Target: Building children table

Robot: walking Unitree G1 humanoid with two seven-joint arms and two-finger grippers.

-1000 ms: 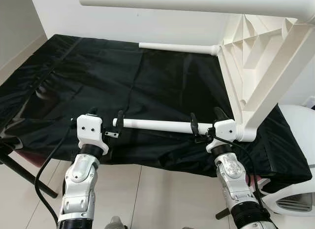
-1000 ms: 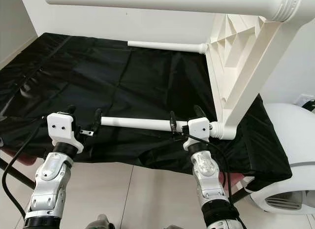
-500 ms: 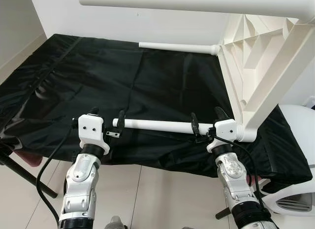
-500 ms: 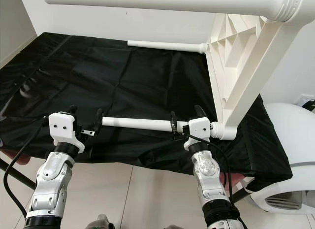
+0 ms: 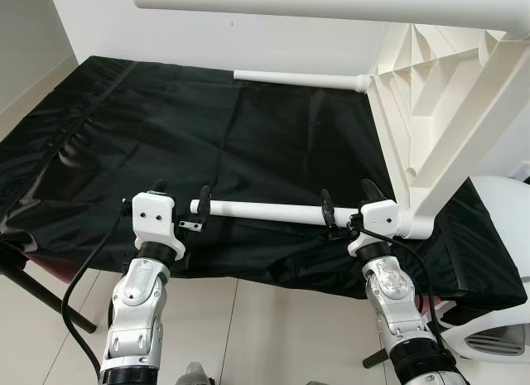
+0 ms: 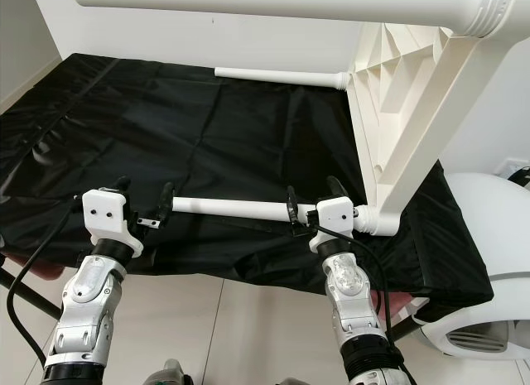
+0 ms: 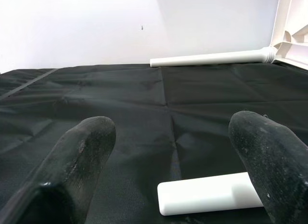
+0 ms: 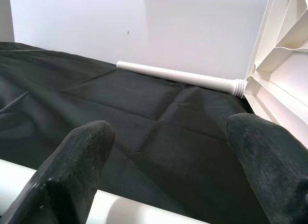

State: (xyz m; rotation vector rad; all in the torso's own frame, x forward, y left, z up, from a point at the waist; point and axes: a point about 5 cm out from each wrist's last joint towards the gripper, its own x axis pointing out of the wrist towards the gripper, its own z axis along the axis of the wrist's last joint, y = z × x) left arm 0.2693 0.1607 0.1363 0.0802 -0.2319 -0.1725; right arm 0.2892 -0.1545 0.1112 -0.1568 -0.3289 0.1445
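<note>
The white children's table lies on its side on a black cloth (image 5: 166, 128). Its ribbed tabletop (image 5: 431, 112) stands on edge at the right, and its legs point left. The near leg (image 5: 265, 211) lies low over the cloth's front edge. My left gripper (image 5: 180, 196) is open at that leg's free end (image 7: 202, 197), which sits between its fingertips (image 7: 82, 156). My right gripper (image 5: 348, 201) is open and hovers over the same leg close to its socket in the tabletop. The far leg (image 8: 178, 75) runs along the wall, and another leg (image 5: 331, 4) crosses overhead.
The cloth-covered platform ends right in front of me, with tiled floor (image 5: 248, 319) below. A black stand leg (image 5: 41, 294) slants at the lower left. A white rounded appliance (image 5: 497, 319) stands at the lower right. A white wall (image 5: 207, 29) closes the back.
</note>
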